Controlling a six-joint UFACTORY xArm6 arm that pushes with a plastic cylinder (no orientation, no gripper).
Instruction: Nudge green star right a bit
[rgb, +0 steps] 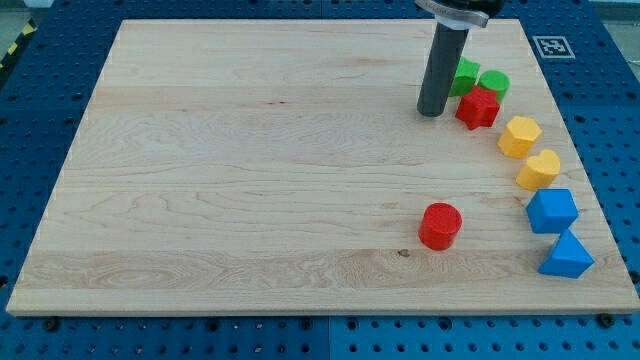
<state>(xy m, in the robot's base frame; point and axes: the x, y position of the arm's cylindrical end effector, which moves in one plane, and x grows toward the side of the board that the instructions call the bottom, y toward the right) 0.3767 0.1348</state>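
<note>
The green star (465, 75) lies near the view's top right on the wooden board (250, 180), partly hidden behind my rod. My tip (432, 113) rests on the board just left of and slightly below the green star, close to or touching it. A green cylinder (494, 83) sits just right of the star. A red star (478, 107) lies right of my tip, below the two green blocks.
A yellow hexagon block (520, 136) and a yellow heart-like block (540, 169) lie down the right side. Below them are a blue block (552, 211) and a blue triangle (567, 256). A red cylinder (440, 225) stands alone at lower middle-right.
</note>
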